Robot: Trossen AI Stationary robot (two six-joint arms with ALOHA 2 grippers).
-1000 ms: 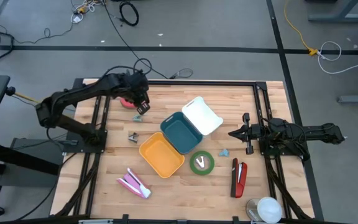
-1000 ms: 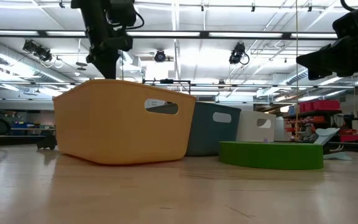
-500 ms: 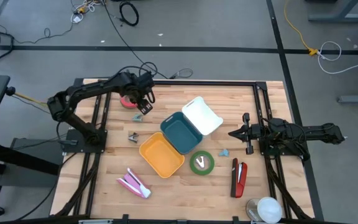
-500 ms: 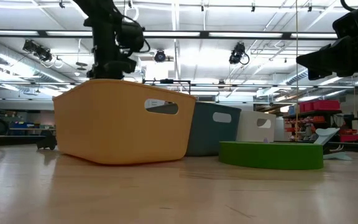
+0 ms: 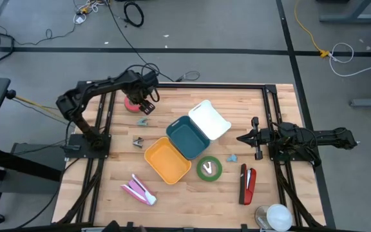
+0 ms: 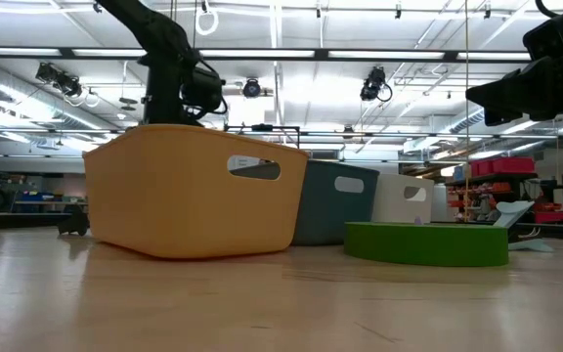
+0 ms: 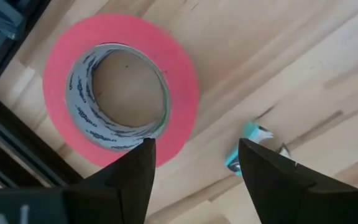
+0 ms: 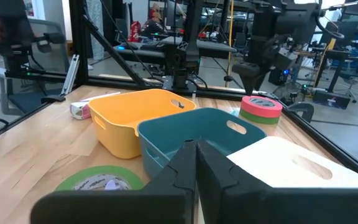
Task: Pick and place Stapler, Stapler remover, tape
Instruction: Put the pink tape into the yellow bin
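Hovering spread-fingered over the pink tape roll [image 7: 120, 90], left gripper [image 7: 194, 165]; right gripper [image 8: 196, 163] apparently clenched, empty.

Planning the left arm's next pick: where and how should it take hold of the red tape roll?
Probably from straight above. The red tape roll lies flat on a green tape roll with its hole up, so one finger of the left end effector can drop into the core and the other outside, pinching the ring's wall. Its open fingers already hang over the rim near the small teal piece.
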